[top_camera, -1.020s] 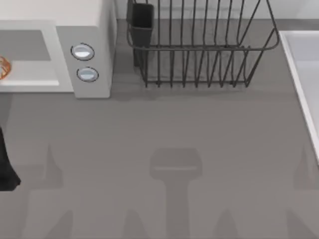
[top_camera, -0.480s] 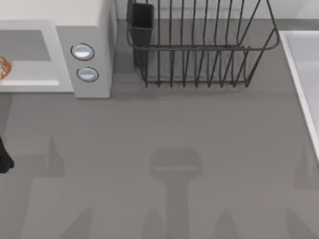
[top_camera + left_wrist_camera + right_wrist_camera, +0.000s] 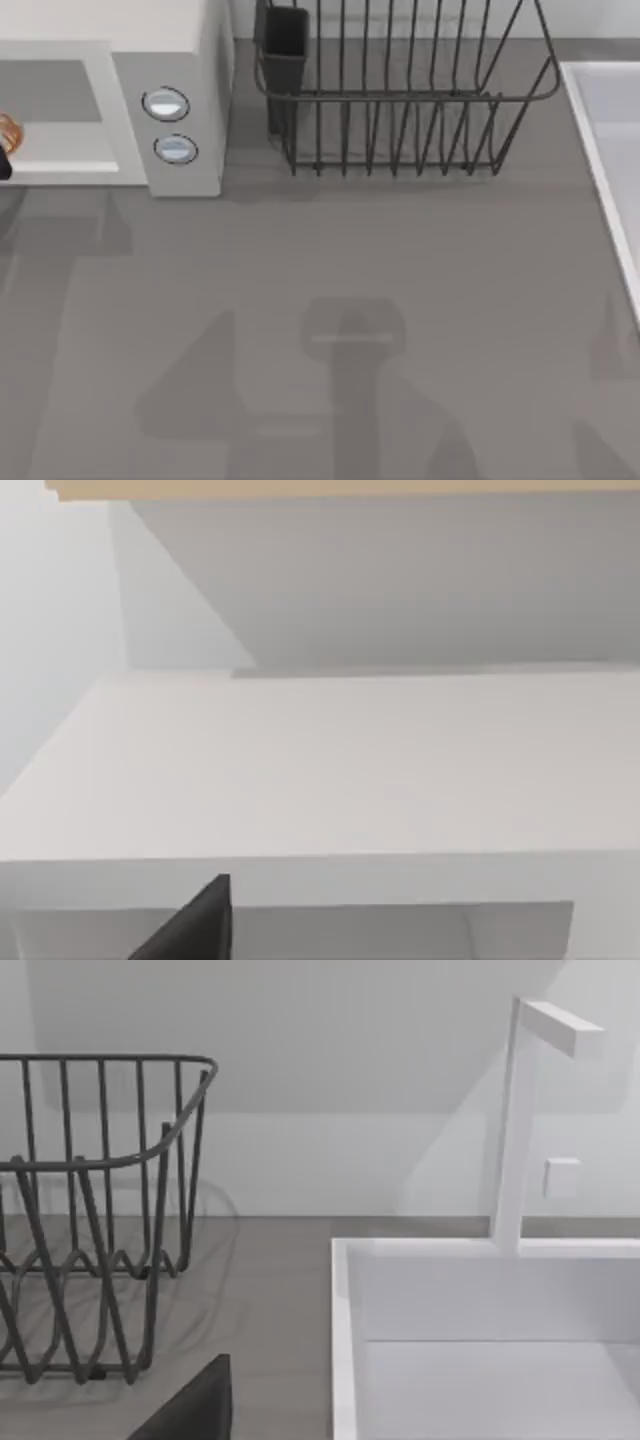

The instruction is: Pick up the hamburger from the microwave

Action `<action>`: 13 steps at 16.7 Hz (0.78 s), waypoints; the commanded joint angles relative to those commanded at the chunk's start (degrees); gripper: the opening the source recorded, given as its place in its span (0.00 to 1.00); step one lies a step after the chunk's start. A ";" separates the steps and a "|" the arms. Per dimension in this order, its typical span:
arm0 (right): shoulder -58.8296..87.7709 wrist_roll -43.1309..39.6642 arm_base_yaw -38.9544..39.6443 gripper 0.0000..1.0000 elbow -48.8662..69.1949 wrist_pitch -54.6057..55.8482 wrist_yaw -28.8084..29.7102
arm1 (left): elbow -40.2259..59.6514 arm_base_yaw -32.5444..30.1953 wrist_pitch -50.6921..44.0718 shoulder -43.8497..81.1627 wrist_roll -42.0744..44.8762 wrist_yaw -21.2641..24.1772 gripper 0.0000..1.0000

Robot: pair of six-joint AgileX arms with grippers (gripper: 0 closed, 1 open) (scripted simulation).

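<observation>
Microwave (image 3: 150,110) stands at the table's (image 3: 330,260) far left, beside the wire dish rack (image 3: 400,100); my left wrist view looks onto its white top. Hamburger (image 3: 7,128) sits in the cavity at the frame edge. What may be my left gripper (image 3: 4,166) is still short of it; its jaws I cannot tell.

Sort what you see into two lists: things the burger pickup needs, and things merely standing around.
Needed: the hamburger at the top view's left edge; the microwave holding it; the left gripper, dark, still short of the hamburger.

Standing around: the dish rack; the dark cup in its corner; the white sink with its tap.
</observation>
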 joint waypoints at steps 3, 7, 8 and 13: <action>0.00 0.00 0.00 1.00 0.00 0.00 0.00 | 7.90 1.88 8.77 20.14 0.80 2.15 1.00; 0.00 0.00 0.00 1.00 0.00 0.00 0.00 | 17.91 4.44 19.66 47.19 1.97 4.82 1.00; 0.00 0.00 0.00 1.00 0.00 0.00 0.00 | 20.16 5.03 22.09 53.50 2.25 5.41 1.00; 0.00 0.00 0.00 1.00 0.00 0.00 0.00 | 29.13 7.48 31.40 78.79 3.46 7.72 1.00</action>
